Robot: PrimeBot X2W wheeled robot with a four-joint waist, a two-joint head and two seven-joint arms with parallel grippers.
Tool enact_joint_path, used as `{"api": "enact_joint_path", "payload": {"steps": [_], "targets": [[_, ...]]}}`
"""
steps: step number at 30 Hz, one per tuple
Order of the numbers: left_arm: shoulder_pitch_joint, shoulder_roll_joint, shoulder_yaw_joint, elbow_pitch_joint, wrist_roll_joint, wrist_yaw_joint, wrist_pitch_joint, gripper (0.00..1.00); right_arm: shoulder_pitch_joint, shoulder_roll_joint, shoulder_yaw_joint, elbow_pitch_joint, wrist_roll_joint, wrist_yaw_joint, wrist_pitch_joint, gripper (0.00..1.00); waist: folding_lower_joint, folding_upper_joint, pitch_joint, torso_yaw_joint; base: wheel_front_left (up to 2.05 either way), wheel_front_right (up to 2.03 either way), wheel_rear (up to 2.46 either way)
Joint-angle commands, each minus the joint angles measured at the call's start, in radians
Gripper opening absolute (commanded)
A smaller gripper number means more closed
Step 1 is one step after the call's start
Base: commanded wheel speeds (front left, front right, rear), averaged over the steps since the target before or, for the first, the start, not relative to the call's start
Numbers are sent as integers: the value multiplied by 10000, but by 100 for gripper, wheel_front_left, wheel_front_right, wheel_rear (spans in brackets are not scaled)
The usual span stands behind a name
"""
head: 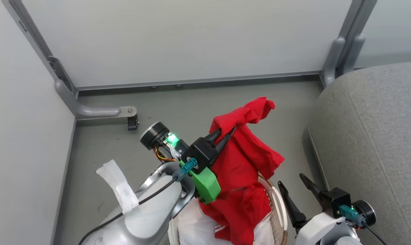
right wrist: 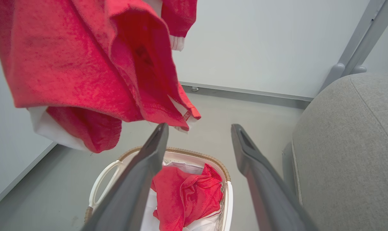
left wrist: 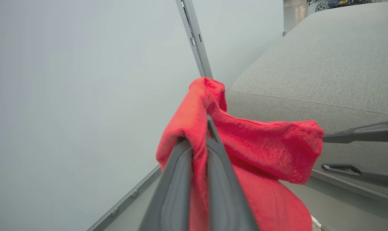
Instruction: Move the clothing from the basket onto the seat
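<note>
My left gripper [head: 226, 133] is shut on a red piece of clothing [head: 246, 153] and holds it up in the air above the basket [head: 279, 207]. In the left wrist view the cloth [left wrist: 261, 144] drapes over both closed fingers. From the right wrist view the lifted garment [right wrist: 84, 57] hangs at the upper left, showing a white edge. A second red garment [right wrist: 187, 195] lies in the basket [right wrist: 197, 153] on the white liner. My right gripper [right wrist: 199, 128] is open and empty, beside the basket [head: 295, 189]. The grey seat [head: 372, 136] is at the right.
Pale partition panels with grey metal frames close off the back and left. A caster foot [head: 132, 122] stands on the grey floor at the left. The seat's front edge [right wrist: 309, 134] lies close to the right of the basket.
</note>
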Motion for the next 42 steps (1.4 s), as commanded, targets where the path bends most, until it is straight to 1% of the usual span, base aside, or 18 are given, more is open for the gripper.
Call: {"api": "enact_joint_path", "payload": {"steps": [1, 6, 8, 11, 16, 18, 19, 21, 26, 28, 33, 35, 36, 42], "targets": [[-160, 79, -34, -102, 83, -29, -5, 0, 165, -43, 62, 49, 86, -6, -44, 100, 1, 42, -359, 373, 0, 0, 0], [-245, 32, -125, -305, -66, -46, -5, 0, 24, -80, 455, -25, 166, -6, -44, 100, 1, 42, -397, 479, 0, 0, 0], [-228, -9, -161, -340, -121, -54, -5, 0, -150, -138, 816, -153, 278, -6, -44, 100, 1, 42, -385, 518, 0, 0, 0], [-152, -72, -234, -328, -244, -65, -5, 0, -510, -347, 1718, -394, 661, -6, -42, 100, 1, 42, -346, 571, 0, 0, 0], [-206, -157, -319, -356, -389, -73, -5, 0, -1572, -812, 3376, -793, 1390, -7, -42, 100, 1, 42, -215, 683, 0, 0, 0], [-236, -196, -339, -364, -441, -74, -4, 0, -1995, -985, 3734, -728, 1374, -8, -42, 100, 1, 42, -171, 731, 0, 0, 0], [-244, -208, -359, -367, -446, -75, -5, 0, -2137, -993, 3765, -699, 1323, -8, -42, 100, 1, 42, -156, 753, 0, 0, 0], [-257, -250, -427, -333, -521, -71, -5, 0, -2496, -918, 3515, -532, 1029, -8, -42, 100, 1, 42, -112, 840, 0, 0, 0], [-277, -339, -597, -299, -692, -71, -5, 0, -2622, -422, 2703, -78, 46, -7, -42, 100, 1, 42, -43, 1049, 0, 0, 0], [-288, -362, -682, -318, -764, -72, -5, 0, -2578, -284, 2576, 249, -199, -8, -33, 100, 1, 42, -26, 1114, 0, 0, 0], [-290, -397, -931, -363, -991, -73, -5, 0, -2930, 53, 2650, 842, -493, -8, -31, 100, 1, 42, -16, 1245, 0, 0, 0], [-289, -405, -986, -281, -1063, -73, -4, 0, -3012, 143, 2630, 990, -476, -8, -31, 11, 1, 42, -23, 1293, 0, 0, 0], [-278, -417, -1018, -263, -1108, -73, -5, 0, -3054, 188, 2632, 1057, -435, -8, -31, 0, 1, 42, -30, 1317, 0, 0, 0], [-170, -450, -1032, -201, -1163, -74, -6, 0, -3026, 311, 2355, 1021, -235, -8, -31, 0, 1, 42, -60, 1343, 0, 0, 0]]}}
